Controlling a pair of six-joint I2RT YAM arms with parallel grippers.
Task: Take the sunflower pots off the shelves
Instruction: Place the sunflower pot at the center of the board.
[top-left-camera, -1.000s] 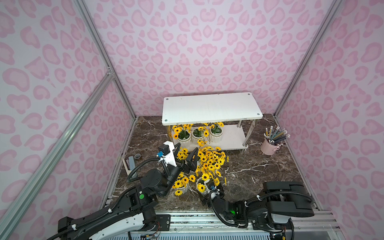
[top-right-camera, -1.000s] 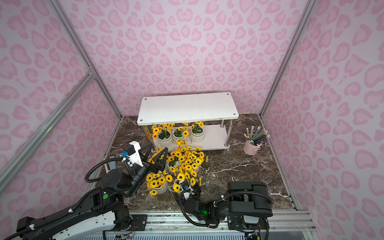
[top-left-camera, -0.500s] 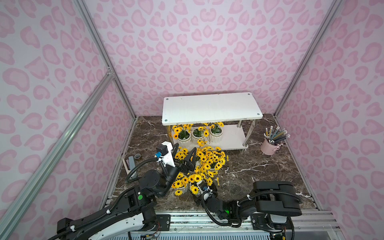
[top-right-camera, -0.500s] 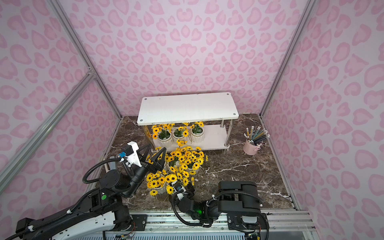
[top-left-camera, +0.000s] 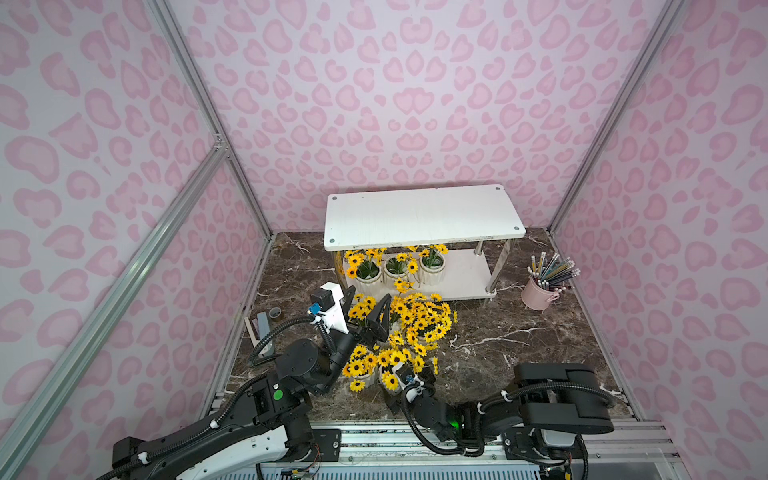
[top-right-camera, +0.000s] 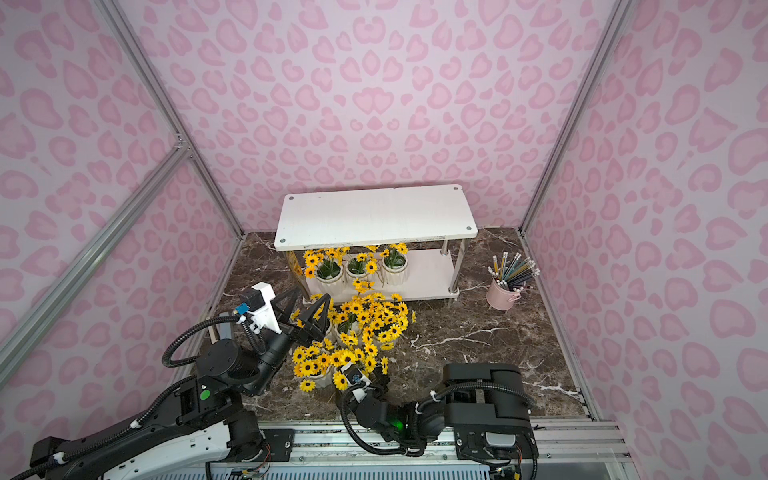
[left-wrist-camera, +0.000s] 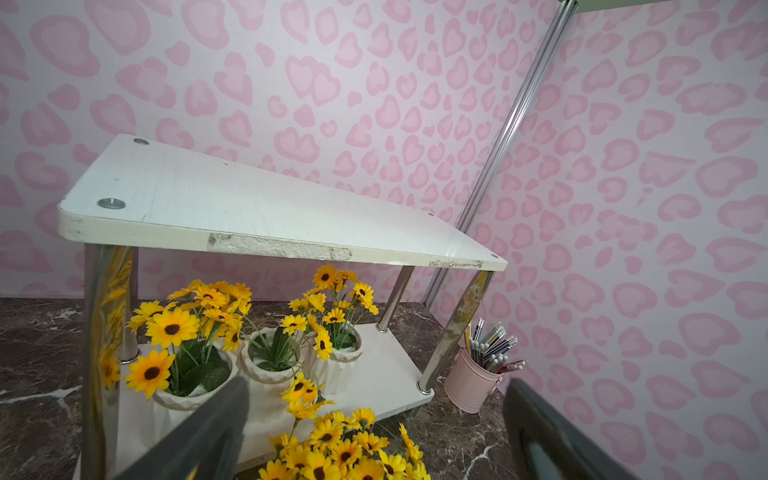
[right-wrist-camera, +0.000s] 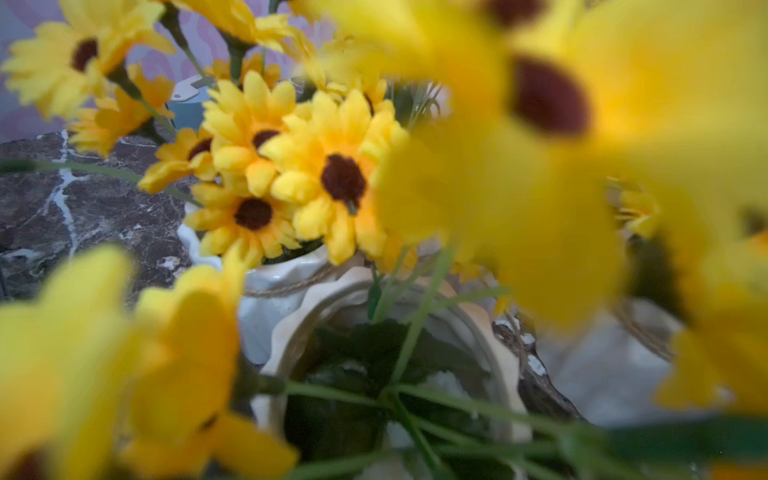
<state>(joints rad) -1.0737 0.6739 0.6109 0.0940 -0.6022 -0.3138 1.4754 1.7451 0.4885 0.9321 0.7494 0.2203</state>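
I stretch up toward frame centre, my left gripper (top-left-camera: 368, 303) spread wide over the sunflower pots (top-left-camera: 419, 320). Lower centre, my right gripper (top-left-camera: 409, 376) lies low among blooms; grip unclear.

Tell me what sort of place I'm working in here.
Probably a staged robot test cell rather than a real room: pink heart-print wall panels framed by bare aluminium frame struts, closing in a small dark marble-patterned floor.
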